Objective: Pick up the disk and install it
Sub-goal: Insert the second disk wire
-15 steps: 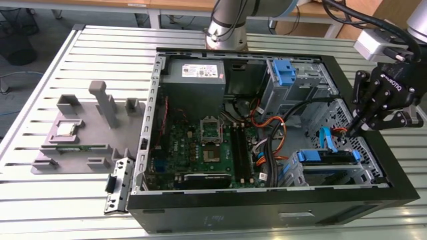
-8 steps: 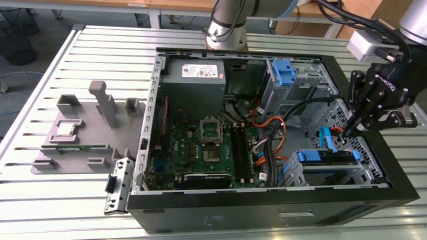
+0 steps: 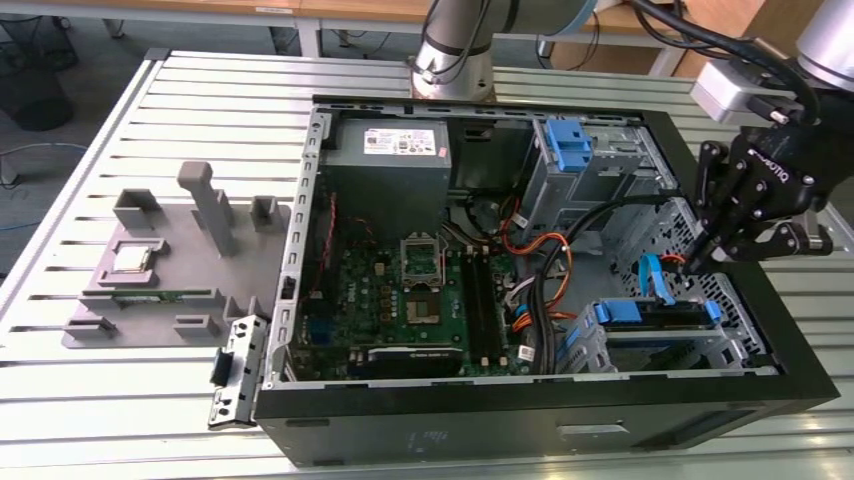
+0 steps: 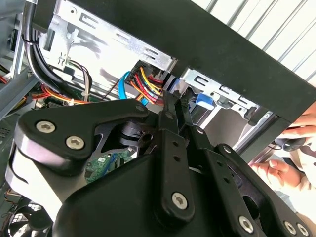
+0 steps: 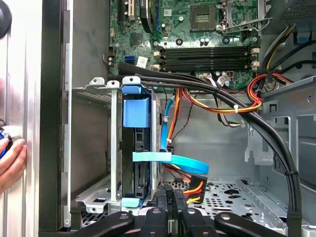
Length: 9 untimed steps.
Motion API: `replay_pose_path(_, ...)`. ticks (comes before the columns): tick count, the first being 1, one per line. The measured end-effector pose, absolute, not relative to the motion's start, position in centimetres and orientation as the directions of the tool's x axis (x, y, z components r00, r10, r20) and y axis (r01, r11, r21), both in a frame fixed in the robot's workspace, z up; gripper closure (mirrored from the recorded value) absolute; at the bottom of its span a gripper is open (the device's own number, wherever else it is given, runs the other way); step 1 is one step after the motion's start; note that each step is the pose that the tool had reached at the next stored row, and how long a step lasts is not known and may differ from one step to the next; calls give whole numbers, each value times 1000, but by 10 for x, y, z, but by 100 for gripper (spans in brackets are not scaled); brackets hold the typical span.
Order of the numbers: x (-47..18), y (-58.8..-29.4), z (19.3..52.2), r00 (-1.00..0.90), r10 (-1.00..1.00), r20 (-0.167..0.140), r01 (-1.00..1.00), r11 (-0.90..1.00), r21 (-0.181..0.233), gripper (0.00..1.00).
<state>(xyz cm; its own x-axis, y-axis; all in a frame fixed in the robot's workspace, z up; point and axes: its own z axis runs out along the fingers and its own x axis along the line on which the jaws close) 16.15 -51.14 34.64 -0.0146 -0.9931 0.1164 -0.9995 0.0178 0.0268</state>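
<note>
The disk (image 5: 140, 148), edge-on in its blue carrier frame, sits in the metal drive cage (image 5: 94, 197) at the case's front corner. In the exterior view the disk (image 3: 651, 313) lies low at the right of the open computer case (image 3: 534, 420). My gripper (image 3: 687, 262) hangs just above and beside it, inside the case. Its fingers look nearly closed, most likely with something thin between them, in both wrist views, gripper (image 5: 172, 191) and gripper (image 4: 174, 96). The tips are close to a black connector with red and yellow wires (image 5: 193, 186) and a blue flat cable (image 5: 185, 163).
A bare blue bracket (image 3: 569, 145) sits in the upper bay. Thick black cables (image 5: 266, 128) cross the case over the motherboard (image 3: 400, 300). A person's hand (image 5: 11, 163) rests outside the case wall. A grey fixture (image 3: 160, 270) stands on the slatted table at the exterior view's left.
</note>
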Motion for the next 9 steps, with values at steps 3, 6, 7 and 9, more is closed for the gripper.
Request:
replay_pose_path(3,160,-512,346,-15,-993,116,-1000,18,26,82)
replay_pose_path(6,159,-512,346,-15,-993,116,-1000,18,26,82)
replay_pose_path(7,159,-513,346,-15,-993,117,-1000,18,26,82)
replay_pose_path(9,159,-516,346,-15,-993,116,-1000,18,26,82)
